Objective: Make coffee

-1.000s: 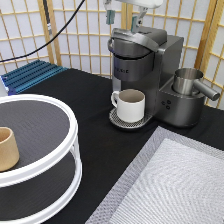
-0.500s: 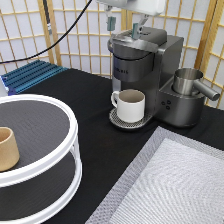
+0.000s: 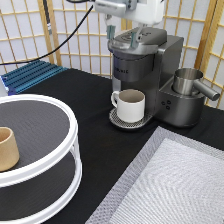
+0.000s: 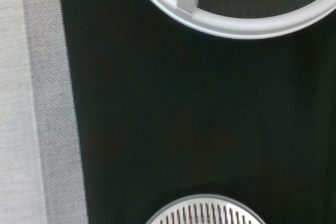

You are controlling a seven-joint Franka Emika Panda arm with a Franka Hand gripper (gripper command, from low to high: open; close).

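The jaws (image 3: pixel 120 36) are hanging spread over the coffee machine's (image 3: pixel 145 65) top, pinching nothing I can make out; the coffee pod is not showing anywhere; the white mug (image 3: pixel 131 104) is sitting on the drip tray (image 3: pixel 116 119); descending off-centre risks striking the lid.

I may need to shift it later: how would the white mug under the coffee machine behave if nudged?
The mug looks squat and upright on the drip tray, so it would probably slide rather than tip. Likely ceramic, so fairly heavy and breakable. The gripper hovers above the machine.
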